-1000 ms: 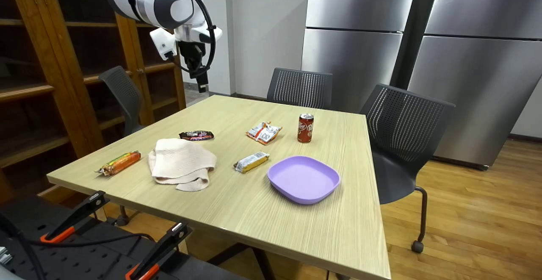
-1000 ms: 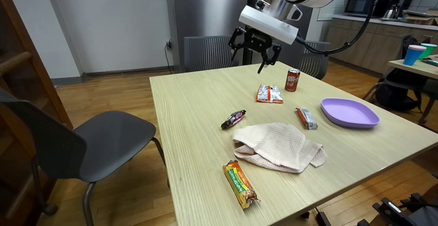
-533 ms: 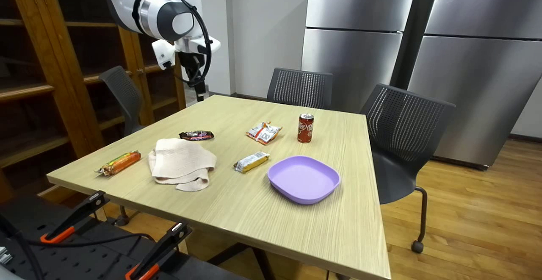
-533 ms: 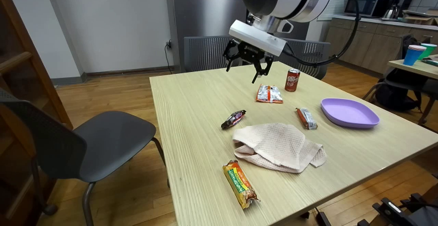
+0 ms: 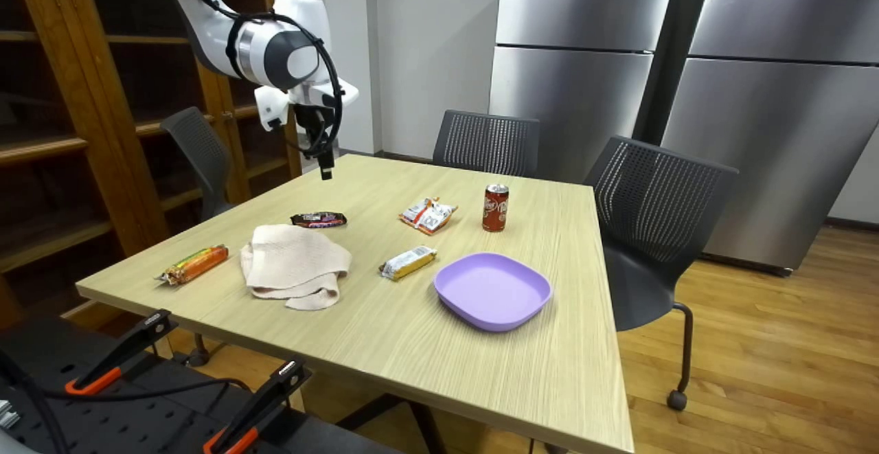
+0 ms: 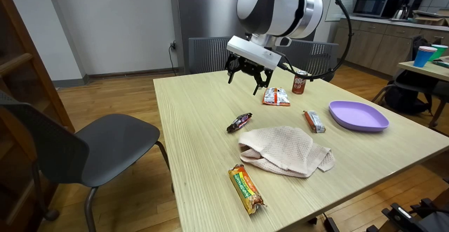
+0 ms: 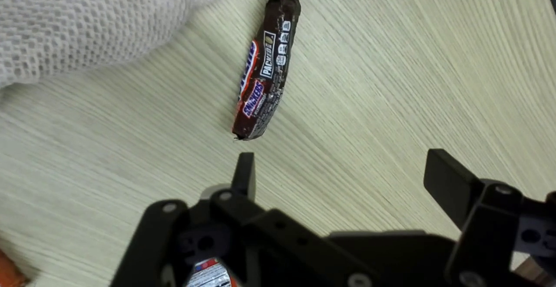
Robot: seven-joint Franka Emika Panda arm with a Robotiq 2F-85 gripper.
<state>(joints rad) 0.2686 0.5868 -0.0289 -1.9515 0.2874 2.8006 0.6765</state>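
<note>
My gripper (image 7: 340,167) is open and empty, with its two black fingers wide apart. It hangs above the table in both exterior views (image 5: 326,171) (image 6: 242,86). The nearest thing is a dark brown Snickers bar (image 7: 267,70), lying on the table ahead of the left finger in the wrist view and not touched. The bar also shows in both exterior views (image 5: 318,220) (image 6: 239,122). A cream waffle-weave cloth (image 7: 87,22) lies crumpled beside the bar. A silver and orange snack bag (image 6: 276,97) is partly hidden behind the gripper in the wrist view (image 7: 210,274).
On the wooden table (image 5: 535,385) are a purple plate (image 5: 493,290), a red soda can (image 5: 495,208), a silver and gold wrapped bar (image 5: 408,262) and an orange and yellow wrapped bar (image 6: 246,189). Dark chairs (image 5: 486,143) (image 6: 119,149) stand around the table edges.
My gripper has come down towards the table, and moved left in an exterior view, closer to the Snickers bar. It stays open. The things on the table have not moved.
</note>
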